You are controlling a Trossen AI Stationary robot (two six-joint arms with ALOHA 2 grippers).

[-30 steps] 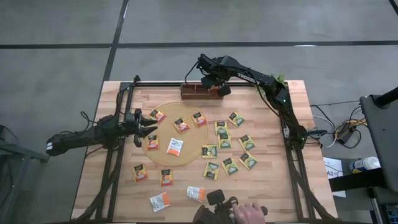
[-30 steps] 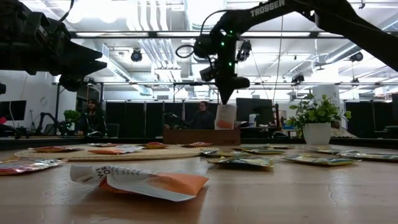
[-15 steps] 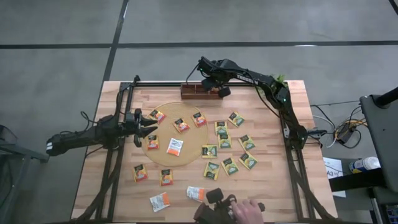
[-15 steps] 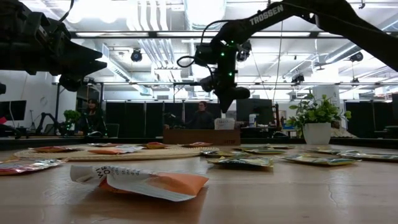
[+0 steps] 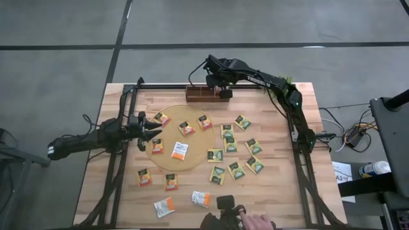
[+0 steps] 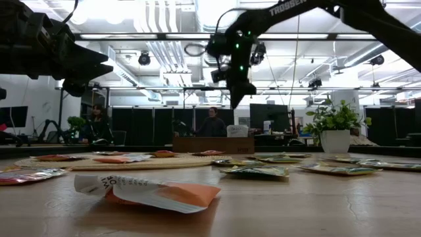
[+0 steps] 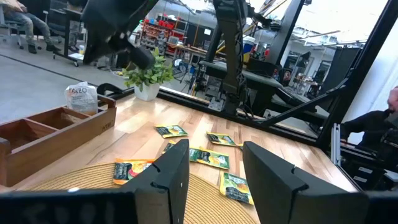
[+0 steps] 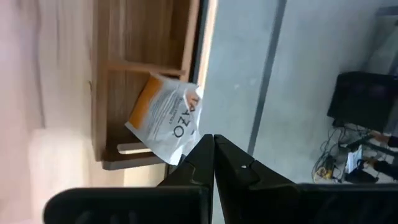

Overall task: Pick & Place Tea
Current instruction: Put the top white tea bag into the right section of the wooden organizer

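A white and orange tea sachet (image 8: 165, 118) stands tilted in the right end compartment of the brown wooden tray (image 5: 206, 95) at the table's far edge. Its top sticks up above the tray's rim (image 6: 237, 130). My right gripper (image 8: 214, 138) is shut and empty, above that end of the tray (image 6: 235, 100). My left gripper (image 7: 214, 177) is open and empty, hovering over the left edge of the round tan mat (image 5: 167, 156). Several sachets lie on the mat, such as a white one (image 5: 179, 151), and several green-yellow ones (image 5: 231, 146) lie on the table to its right.
Orange and white sachets (image 5: 165, 206) lie near the table's near edge. A person's hand (image 5: 257, 222) with a dark device (image 5: 225, 206) is at the near edge. A potted plant (image 6: 332, 125) stands at the far right corner.
My right gripper has let go of the white and orange sachet, which hung below it over the tray and now stands in the tray's right end compartment. The gripper has then gone up and a little to the left.
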